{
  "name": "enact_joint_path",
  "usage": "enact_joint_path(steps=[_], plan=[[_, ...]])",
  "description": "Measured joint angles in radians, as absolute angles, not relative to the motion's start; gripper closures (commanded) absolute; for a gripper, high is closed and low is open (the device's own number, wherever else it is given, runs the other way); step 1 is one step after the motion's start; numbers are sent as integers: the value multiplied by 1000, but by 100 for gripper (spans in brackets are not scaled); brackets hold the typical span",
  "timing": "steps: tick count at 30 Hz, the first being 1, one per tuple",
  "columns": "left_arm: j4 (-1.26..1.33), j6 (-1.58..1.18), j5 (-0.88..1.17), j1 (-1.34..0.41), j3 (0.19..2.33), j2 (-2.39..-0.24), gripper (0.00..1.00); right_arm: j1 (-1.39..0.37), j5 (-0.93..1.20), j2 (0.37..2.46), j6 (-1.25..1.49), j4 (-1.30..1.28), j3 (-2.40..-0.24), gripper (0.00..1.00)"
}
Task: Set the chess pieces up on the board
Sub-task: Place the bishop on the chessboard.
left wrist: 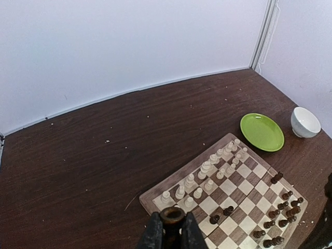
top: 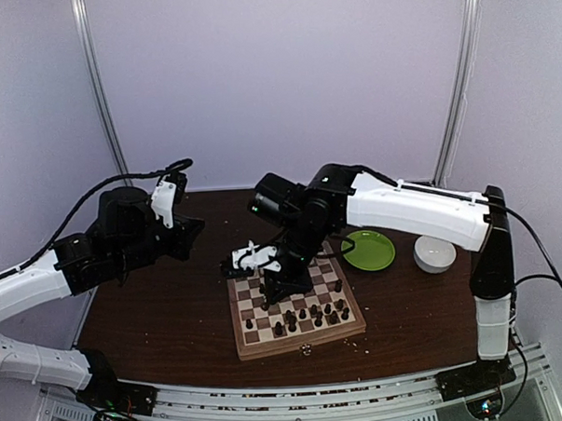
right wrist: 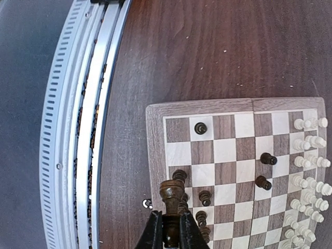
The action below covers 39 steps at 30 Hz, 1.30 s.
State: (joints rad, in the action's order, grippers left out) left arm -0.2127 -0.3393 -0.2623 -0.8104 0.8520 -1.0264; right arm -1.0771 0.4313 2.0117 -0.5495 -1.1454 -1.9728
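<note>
The left tool [left wrist: 173, 236] is clamped on a brown piece [left wrist: 173, 217]: both fingers press its sides and only its rounded top shows between them. In the top view this arm is raised above the table [left wrist: 78, 166], well off the left side of the board [right wrist: 154, 155].

The right tool [right wrist: 167, 231] is closed tight on a tall piece [right wrist: 170, 193], dark brown with a knobbed head, held upright. It hangs over the board, and the piece looks clear of the squares below it.

The board lies flat and open on the table, its chequered top framed by a plain wooden rim. The cream pieces [left wrist: 207, 168] stand in two rows along one end of the board. The dark pieces [left wrist: 282, 207] are at the opposite end in looser order, and a few more of them stand singly on squares farther in, toward the board's middle.

A green plate [left wrist: 262, 132] sits just beside the board's far right corner. A white bowl [left wrist: 305, 122] stands beyond the plate, farther from the board.
</note>
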Motion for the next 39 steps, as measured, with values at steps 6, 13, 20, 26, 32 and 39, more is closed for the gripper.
enact_joint_path(steps=[6, 13, 20, 26, 32, 39], plan=[[-232, -347, -283, -810, 847, -992, 100, -1166, 322, 2119, -604, -1240, -2066, 90], [-238, -358, -284, -810, 834, -992, 100, -1209, 246, 2215, -630, -1291, -2187, 90], [-238, -366, -284, -810, 825, -992, 100, -1224, 186, 2241, -651, -1326, -2193, 91], [-238, -367, -284, -810, 825, -992, 100, -1224, 151, 2170, -669, -1345, -2108, 91], [-237, -367, -284, -810, 825, -992, 100, -1224, 114, 1998, -682, -1367, -1913, 91], [-236, -370, -280, -810, 824, -994, 100, -1222, 95, 1966, -682, -1373, -1832, 91]])
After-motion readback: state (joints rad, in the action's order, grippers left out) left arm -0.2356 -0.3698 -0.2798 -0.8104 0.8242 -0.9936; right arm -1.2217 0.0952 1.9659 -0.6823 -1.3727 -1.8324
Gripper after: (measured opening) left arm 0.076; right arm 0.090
